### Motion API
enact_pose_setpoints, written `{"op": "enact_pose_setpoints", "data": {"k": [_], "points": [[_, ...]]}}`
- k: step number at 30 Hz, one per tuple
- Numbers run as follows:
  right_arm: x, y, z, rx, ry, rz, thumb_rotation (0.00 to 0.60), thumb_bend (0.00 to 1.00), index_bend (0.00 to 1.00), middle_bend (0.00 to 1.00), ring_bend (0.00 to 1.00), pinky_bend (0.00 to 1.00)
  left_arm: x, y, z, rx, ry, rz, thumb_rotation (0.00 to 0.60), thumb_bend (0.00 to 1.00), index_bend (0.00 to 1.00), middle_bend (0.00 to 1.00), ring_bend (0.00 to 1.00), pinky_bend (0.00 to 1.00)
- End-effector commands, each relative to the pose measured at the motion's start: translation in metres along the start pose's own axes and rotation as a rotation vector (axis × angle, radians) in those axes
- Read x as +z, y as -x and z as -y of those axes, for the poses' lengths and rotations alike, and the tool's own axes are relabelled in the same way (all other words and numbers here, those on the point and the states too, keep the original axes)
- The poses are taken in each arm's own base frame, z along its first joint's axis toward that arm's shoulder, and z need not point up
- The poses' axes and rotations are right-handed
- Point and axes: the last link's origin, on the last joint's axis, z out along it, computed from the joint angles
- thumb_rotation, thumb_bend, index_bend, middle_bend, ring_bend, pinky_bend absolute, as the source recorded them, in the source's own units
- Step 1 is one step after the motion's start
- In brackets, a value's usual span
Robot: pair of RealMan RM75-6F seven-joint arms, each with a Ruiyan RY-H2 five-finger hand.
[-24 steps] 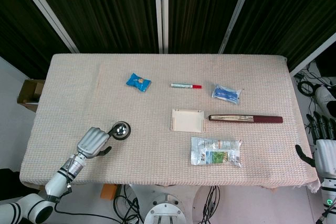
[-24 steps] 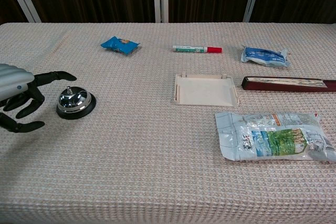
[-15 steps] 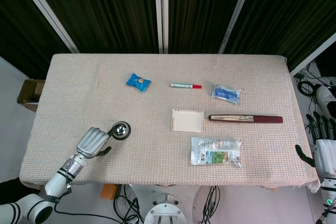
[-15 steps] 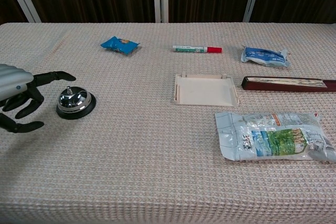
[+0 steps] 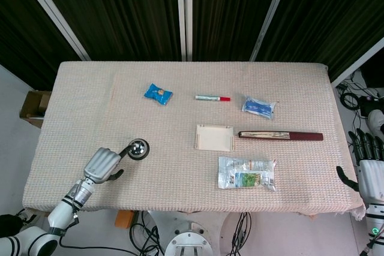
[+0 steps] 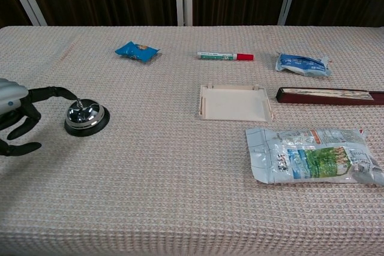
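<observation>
Here the left hand (image 6: 18,118), fingers spread and grasping nothing, reaches one fingertip to the bell (image 6: 86,116) at the table's (image 6: 180,196) near left, seemingly about to press its button downward.

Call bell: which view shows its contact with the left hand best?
Chest view. The call bell is large and seen side-on there, with a fingertip of the left hand at its top button. The head view shows the bell small from above, the finger reaching over it, contact unclear.
</observation>
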Motion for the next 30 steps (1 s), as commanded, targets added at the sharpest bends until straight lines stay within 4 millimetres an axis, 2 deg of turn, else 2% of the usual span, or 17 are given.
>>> {"op": "enact_pose_setpoints", "data": {"k": [1,16,26,30], "points": [[0.000,0.000,0.000,-0.002,0.002,0.000,0.600,0.18,0.00,0.00,0.00,0.00,0.002,0.000,-0.001,-0.002,0.006,-0.004,0.600,0.31,0.13,0.74,0.77,0.65],[0.002,0.004,0.000,-0.006,0.005,0.016,0.600,0.18,0.00,0.00,0.00,0.00,0.003,0.006,0.002,0.002,-0.003,0.036,0.600,0.31,0.13,0.74,0.77,0.65],[0.002,0.000,-0.001,-0.004,0.004,0.005,0.600,0.18,0.00,0.00,0.00,0.00,0.004,-0.005,0.000,-0.005,0.002,-0.033,0.600,0.31,0.13,0.74,0.77,0.65],[0.002,0.002,-0.001,-0.003,0.004,0.009,0.600,0.18,0.00,0.00,0.00,0.00,0.003,0.000,0.001,0.005,0.000,0.000,0.600,0.31,0.13,0.74,0.77,0.65]]}}
